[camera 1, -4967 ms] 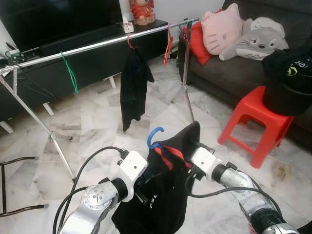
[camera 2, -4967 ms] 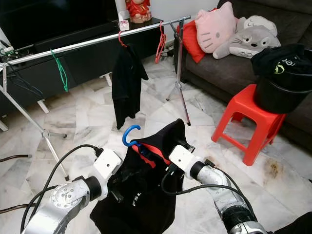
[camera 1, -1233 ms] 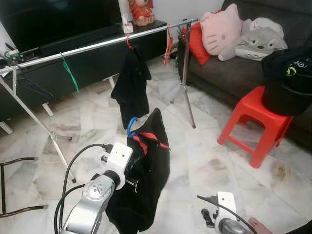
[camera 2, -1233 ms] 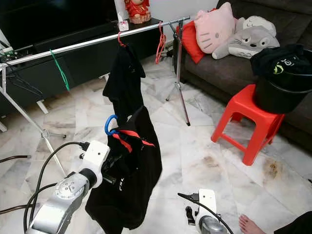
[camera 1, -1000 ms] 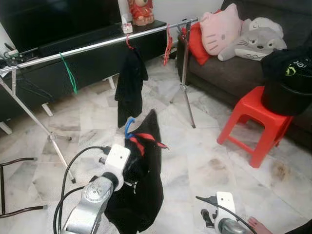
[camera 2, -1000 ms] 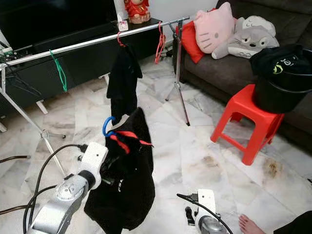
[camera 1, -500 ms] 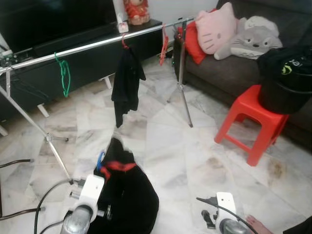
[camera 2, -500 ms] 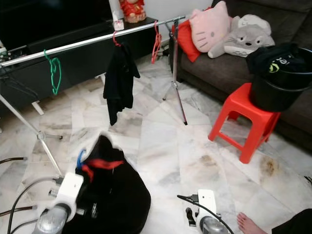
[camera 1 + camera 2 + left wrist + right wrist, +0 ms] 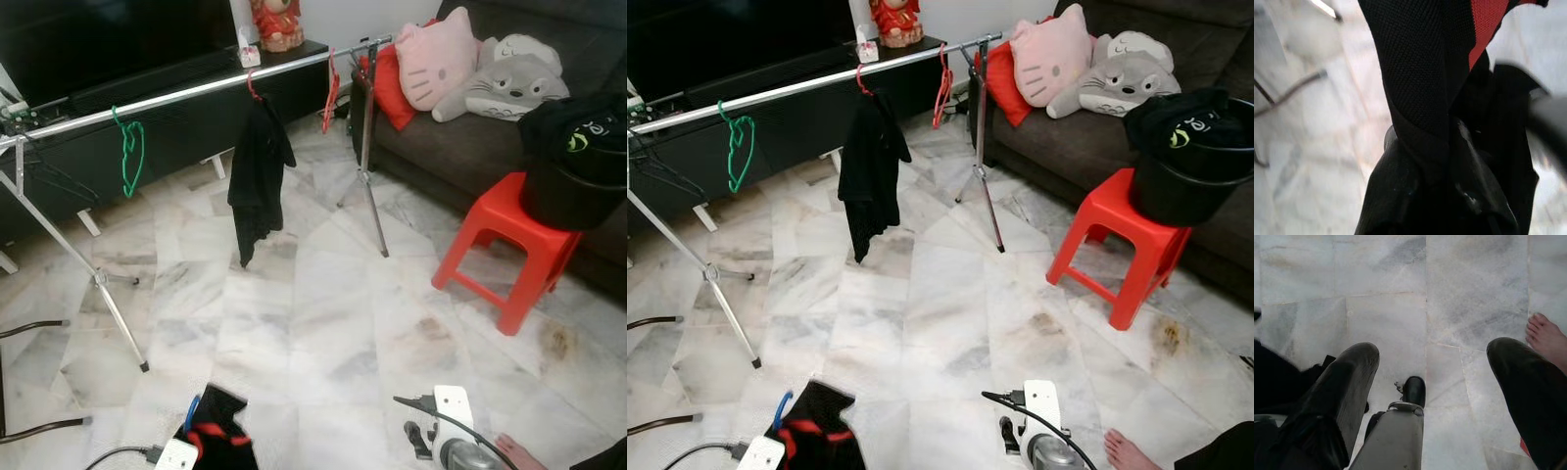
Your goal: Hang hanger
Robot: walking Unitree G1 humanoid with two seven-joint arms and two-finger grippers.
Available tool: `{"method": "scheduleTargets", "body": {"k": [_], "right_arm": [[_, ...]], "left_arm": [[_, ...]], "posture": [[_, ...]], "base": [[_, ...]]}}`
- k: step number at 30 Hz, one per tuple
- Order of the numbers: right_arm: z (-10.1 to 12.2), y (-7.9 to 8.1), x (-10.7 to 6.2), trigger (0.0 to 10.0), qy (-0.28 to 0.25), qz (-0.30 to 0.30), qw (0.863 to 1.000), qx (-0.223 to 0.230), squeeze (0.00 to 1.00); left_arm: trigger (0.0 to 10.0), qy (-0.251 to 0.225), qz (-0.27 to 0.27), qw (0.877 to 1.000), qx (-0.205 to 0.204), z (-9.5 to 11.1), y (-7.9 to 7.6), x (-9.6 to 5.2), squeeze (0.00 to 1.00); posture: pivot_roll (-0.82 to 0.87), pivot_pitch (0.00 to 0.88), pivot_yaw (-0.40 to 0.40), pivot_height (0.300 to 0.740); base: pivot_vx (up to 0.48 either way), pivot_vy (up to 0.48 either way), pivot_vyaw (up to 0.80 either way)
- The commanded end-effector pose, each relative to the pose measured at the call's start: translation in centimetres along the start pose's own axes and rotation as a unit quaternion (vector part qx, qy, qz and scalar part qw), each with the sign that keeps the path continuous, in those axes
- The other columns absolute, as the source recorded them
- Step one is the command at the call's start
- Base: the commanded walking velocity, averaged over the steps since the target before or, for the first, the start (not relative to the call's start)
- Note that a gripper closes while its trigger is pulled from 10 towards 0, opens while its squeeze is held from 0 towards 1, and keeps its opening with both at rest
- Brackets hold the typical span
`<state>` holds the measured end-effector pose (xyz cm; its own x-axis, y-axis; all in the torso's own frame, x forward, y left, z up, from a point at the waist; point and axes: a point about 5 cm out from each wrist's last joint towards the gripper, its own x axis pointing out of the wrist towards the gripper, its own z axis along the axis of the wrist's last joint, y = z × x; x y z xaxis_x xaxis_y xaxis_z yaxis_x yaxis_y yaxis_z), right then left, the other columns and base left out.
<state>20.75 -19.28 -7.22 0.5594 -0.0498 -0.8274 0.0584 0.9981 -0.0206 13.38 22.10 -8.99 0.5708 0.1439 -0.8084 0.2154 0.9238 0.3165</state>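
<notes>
Left wrist view shows the left gripper (image 9: 1432, 156) clamped on a black garment with red trim (image 9: 1425, 78), which sits on a blue plastic hanger (image 9: 192, 412) low near the marble floor (image 9: 323, 313). Right gripper (image 9: 1449, 396) hangs idle, fingers spread apart, near a person's bare foot (image 9: 1547, 340). Beyond stands a silver clothes rail (image 9: 186, 93) carrying a hung black shirt (image 9: 258, 176)

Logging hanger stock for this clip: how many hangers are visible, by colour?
Green hanger: 1, on the rail
Red hanger: 2, this one carrying a black garment, the other bare
Blue hanger: 1, in the black-and-red garment gripped by the left hand
Black hanger: at least 1, at the left end of the rail
Total: at least 5
</notes>
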Motion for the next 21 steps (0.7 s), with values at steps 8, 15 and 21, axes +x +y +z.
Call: {"method": "scheduleTargets", "body": {"k": [8,15,21], "right_arm": [[-0.5,0.4,0.0,10.0,0.004,0.006,1.000,0.009,1.00],[-0.4,0.4,0.0,10.0,0.003,0.006,1.000,0.005,1.00],[-0.5,0.3,0.0,10.0,0.006,0.010,1.000,-0.006,0.00]], "left_arm": [[10.0,0.032,0.003,0.999,-0.022,-1.4,-0.6,0.0,0.00],[10.0,0.031,0.002,0.999,-0.023,-1.2,-0.8,0.1,0.00],[10.0,0.033,-0.008,0.999,-0.030,-1.2,-1.5,0.1,0.00]], "posture": [[-0.15,0.000,0.090,0.732],[-0.15,0.000,0.091,0.732],[-0.15,0.000,0.092,0.732]], "base": [[0.000,0.000,0.00],[0.000,0.000,0.00],[0.000,0.000,0.00]]}}
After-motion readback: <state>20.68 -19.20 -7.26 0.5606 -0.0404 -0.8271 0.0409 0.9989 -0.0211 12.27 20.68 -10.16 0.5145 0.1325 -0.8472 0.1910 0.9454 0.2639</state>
